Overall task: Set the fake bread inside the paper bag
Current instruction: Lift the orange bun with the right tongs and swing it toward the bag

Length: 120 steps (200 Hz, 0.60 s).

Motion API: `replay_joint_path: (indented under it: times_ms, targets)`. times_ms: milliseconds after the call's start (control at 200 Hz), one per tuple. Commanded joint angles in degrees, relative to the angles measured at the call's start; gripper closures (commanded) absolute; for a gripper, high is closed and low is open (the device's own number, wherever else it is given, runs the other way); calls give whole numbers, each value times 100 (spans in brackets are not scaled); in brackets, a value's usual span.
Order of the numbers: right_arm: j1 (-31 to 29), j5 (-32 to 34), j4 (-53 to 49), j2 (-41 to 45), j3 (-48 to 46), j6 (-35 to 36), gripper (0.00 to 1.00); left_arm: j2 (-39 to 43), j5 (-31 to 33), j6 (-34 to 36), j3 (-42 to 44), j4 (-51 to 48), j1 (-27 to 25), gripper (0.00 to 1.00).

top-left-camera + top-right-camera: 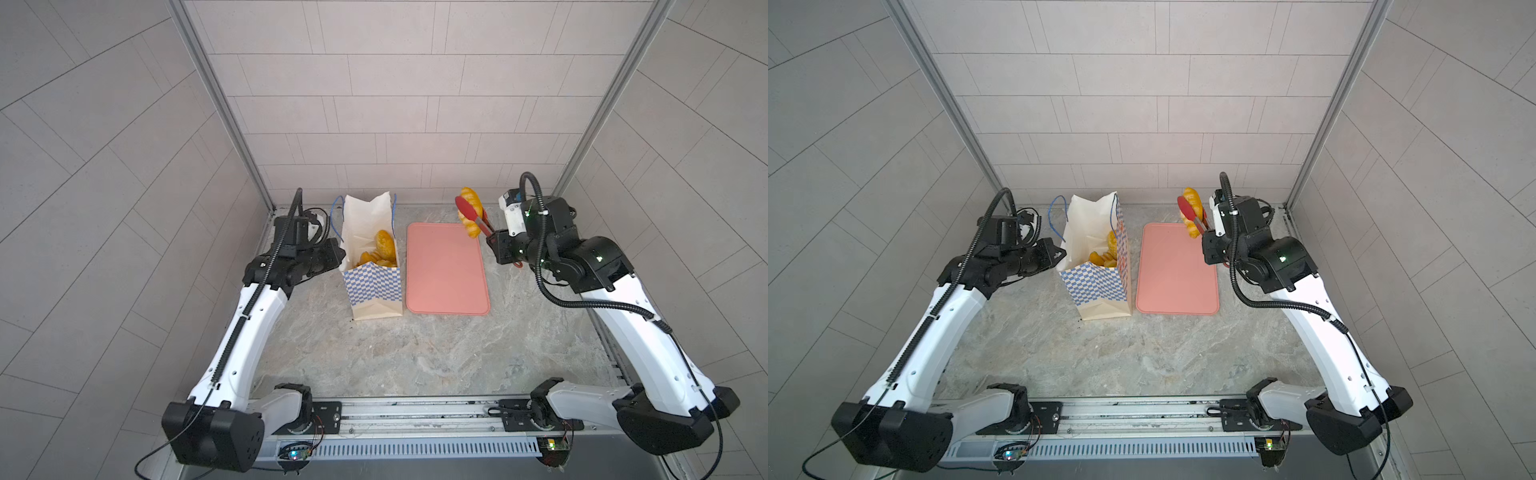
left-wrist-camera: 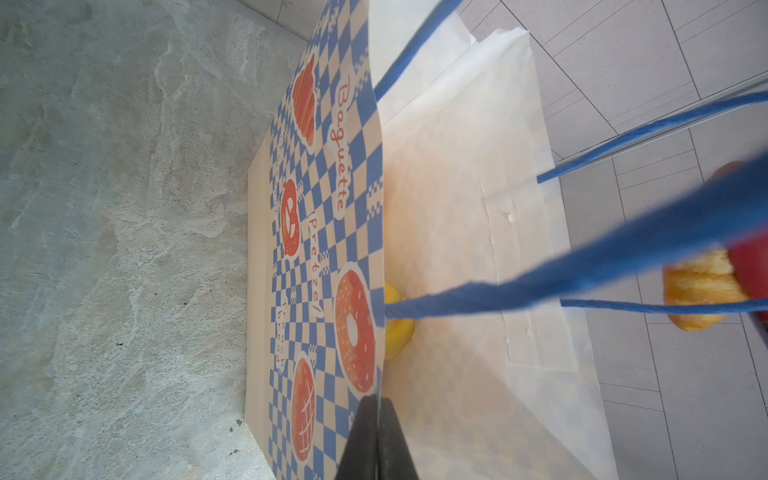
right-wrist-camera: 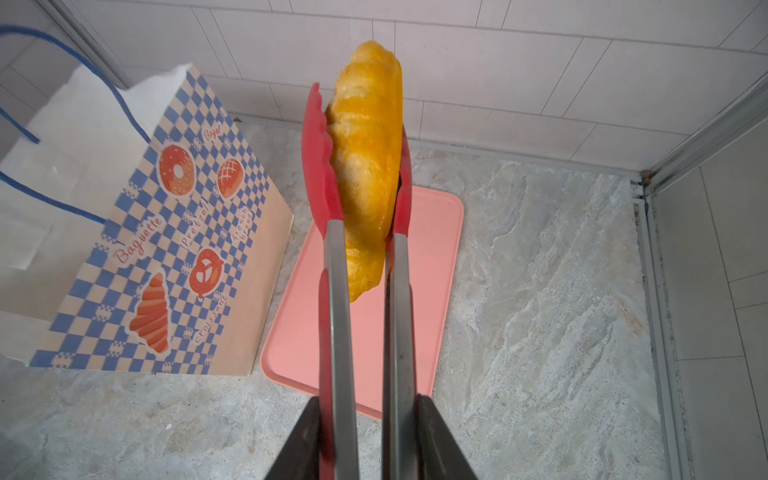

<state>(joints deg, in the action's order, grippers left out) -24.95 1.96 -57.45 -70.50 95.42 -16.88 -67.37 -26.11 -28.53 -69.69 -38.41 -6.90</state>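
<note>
The paper bag (image 1: 372,286) (image 1: 1096,286) (image 3: 174,249) stands open on the left of the table, with several pieces of fake bread (image 1: 384,245) (image 1: 1111,245) inside. My left gripper (image 2: 376,401) (image 1: 338,255) is shut on the rim of the bag's left wall (image 2: 324,208). My right gripper (image 3: 368,399) (image 1: 494,241) is shut on the steel arms of red tongs (image 3: 338,291) (image 1: 465,210). The tongs pinch a long golden loaf (image 3: 365,166) (image 1: 471,197) (image 1: 1192,195). It hangs in the air above the far right corner of the pink tray, to the right of the bag.
The flat pink tray (image 1: 444,274) (image 1: 1177,274) (image 3: 432,249) lies just right of the bag with nothing on it. Blue cord handles (image 2: 582,266) stick up from the bag's rim. Tiled walls close the back and both sides.
</note>
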Motion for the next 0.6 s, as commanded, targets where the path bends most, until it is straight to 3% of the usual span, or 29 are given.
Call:
replay_joint_path:
  times_ms: [0, 245, 595]
  targets:
    - [21, 121, 40, 166, 341, -97, 66, 122, -26, 8, 23, 56, -25, 100]
    - [18, 31, 91, 203, 731, -190, 66, 126, -21, 7, 9, 45, -29, 100]
    - [-22, -736, 415, 213, 1048, -555, 65, 149, -22, 12, 8, 33, -26, 100]
